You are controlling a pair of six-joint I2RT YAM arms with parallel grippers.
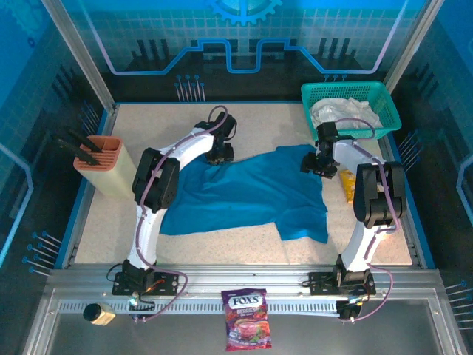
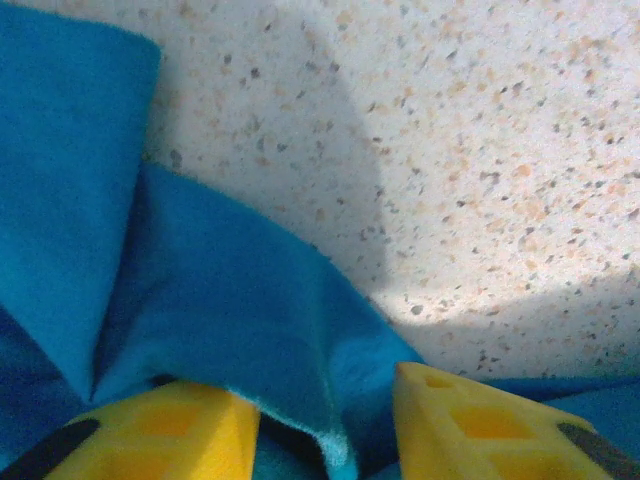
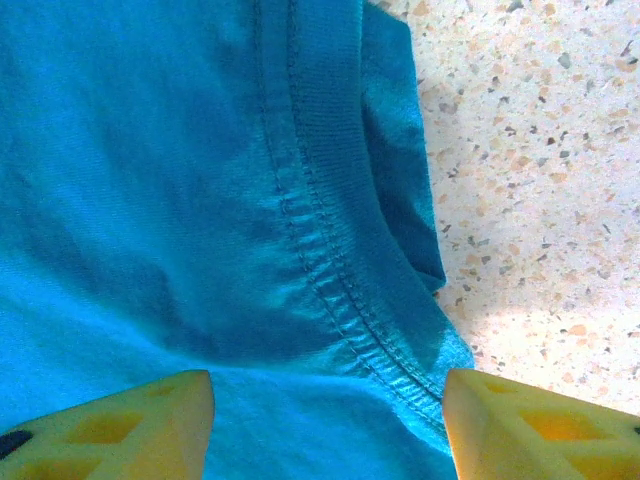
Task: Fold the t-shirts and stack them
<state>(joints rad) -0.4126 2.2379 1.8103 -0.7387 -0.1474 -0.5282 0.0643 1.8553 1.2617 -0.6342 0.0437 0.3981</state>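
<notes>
Over the teal t-shirt [image 1: 244, 192], right hand [image 3: 328, 385] gapes; whether left hand [image 2: 320, 385] clenches it is unclear.

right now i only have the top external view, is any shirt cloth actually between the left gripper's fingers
Observer: Yes. In the left wrist view a raised fold of the blue t-shirt runs into the gap of the left gripper. I cannot tell whether it is pinched.
Operator: and the other side
Observer: The right gripper is open, its fingers apart above the shirt's stitched ribbed band.
Operator: is that near the cloth's edge
Observer: Yes, bare speckled table shows just beside that band.
</notes>
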